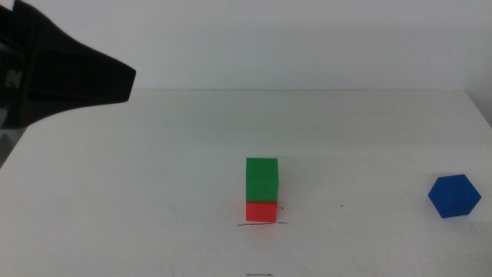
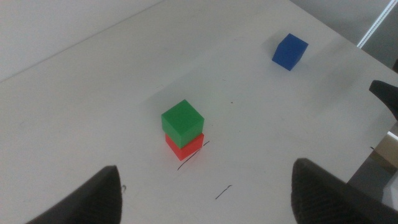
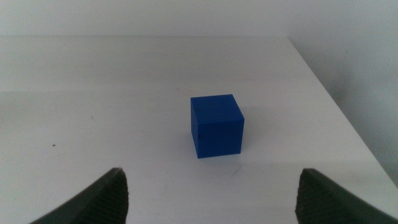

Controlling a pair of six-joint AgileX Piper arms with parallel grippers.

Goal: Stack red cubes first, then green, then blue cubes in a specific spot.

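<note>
While the green cube (image 1: 261,179) already sits squarely on the red cube (image 1: 260,211) near the middle of the worktop, the blue cube (image 3: 215,126) lies alone by the right edge, well apart from the stack. The right tool (image 3: 211,193), jaws spread and empty, faces it; I judge it should straddle two flat faces squarely, since the cube sits turned. The left tool (image 2: 205,193), also spread and empty, hangs back toward the left edge.
</note>
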